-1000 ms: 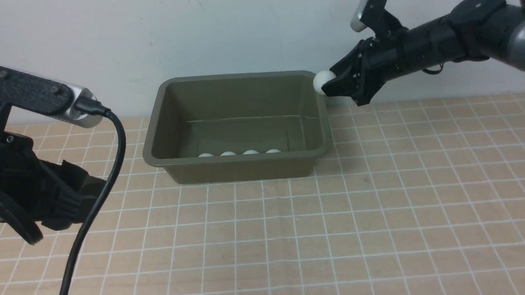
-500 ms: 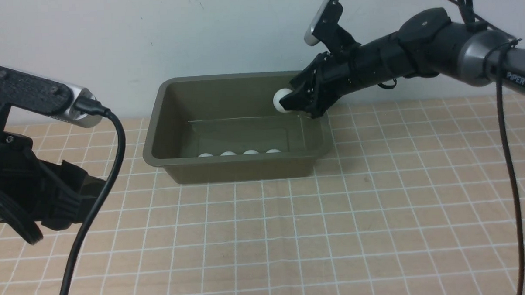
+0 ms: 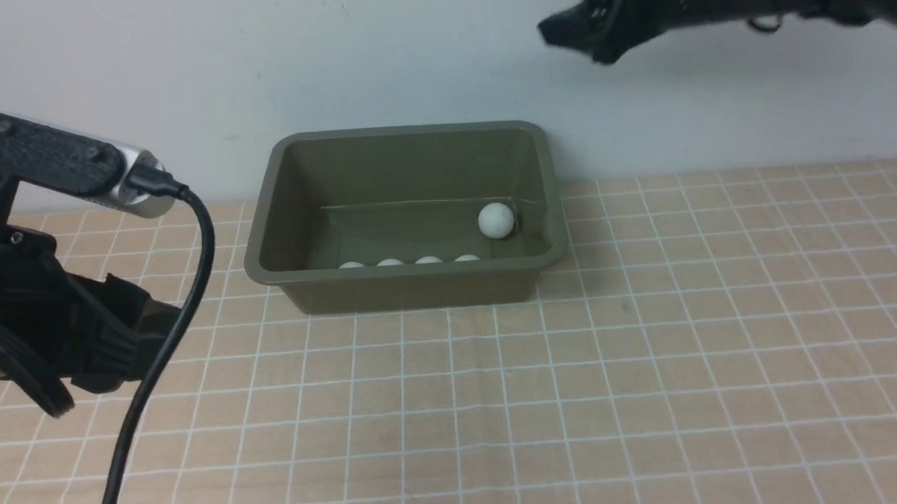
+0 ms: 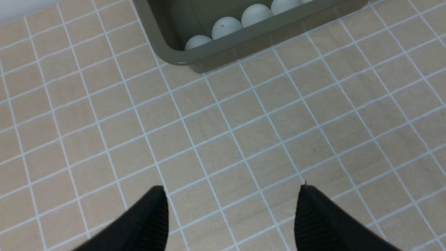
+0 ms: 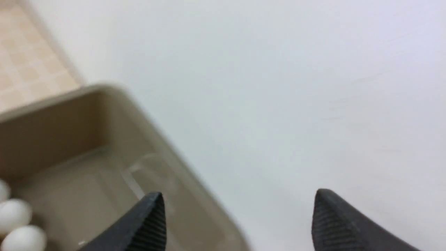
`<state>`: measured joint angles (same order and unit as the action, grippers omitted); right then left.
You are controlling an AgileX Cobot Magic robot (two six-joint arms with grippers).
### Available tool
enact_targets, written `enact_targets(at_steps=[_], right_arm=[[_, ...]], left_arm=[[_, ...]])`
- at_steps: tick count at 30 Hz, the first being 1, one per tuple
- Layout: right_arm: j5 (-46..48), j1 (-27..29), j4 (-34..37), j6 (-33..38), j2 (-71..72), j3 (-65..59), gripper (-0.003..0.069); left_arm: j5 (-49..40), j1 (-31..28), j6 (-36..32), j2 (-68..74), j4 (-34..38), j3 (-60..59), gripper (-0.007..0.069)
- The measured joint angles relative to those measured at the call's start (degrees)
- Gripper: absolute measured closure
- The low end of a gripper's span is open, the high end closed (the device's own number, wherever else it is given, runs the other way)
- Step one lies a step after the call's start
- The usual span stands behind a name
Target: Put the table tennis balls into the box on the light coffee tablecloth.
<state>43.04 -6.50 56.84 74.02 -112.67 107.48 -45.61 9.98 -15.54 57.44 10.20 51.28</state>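
Jaws on both grippers are standing apart and gripping nothing: the right gripper (image 3: 560, 30) is hanging high above the box's (image 3: 408, 270) far right corner, the left gripper (image 4: 231, 209) is hovering over bare cloth (image 3: 647, 394). Six balls are lying in the box, one (image 3: 496, 220) alone near the right wall, five lining the near wall. They are looking light, smooth and hard-shelled, likely to roll or bounce at a touch, so any further ball is wanting a gentle pinch across its middle.

Even, soft light — blurred right-wrist view
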Motion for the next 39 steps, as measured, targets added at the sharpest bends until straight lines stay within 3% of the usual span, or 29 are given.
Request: enact_targets(at_steps=[3,10,16,29,34,39], right_arm=[[0.69,3.42,-5.53,-6.84,4.37,0.06,0.0172],[5.66,10.03,-29.03,-36.56,14.57,0.06,0.0176],[13.26,10.17,-37.19,-47.23,22.06,0.06,0.0176],[26.38,10.17,-36.86,-51.52,45.01,-1.61,0.0188],[27.83,10.17,-34.64,-49.59,56.09,-14.15,0.0197],[20.48,10.00,-28.60,-43.54,67.75,-35.43,0.0197]], left_arm=[[0.00,0.00,0.00,0.00,0.00,0.00,0.0221],[0.00,0.00,0.00,0.00,0.00,0.00,0.0221],[0.00,0.00,0.00,0.00,0.70,0.00,0.0221],[0.00,0.00,0.00,0.00,2.95,0.00,0.0221],[0.00,0.00,0.00,0.00,2.95,0.00,0.0221],[0.00,0.00,0.00,0.00,2.99,0.00,0.0221]])
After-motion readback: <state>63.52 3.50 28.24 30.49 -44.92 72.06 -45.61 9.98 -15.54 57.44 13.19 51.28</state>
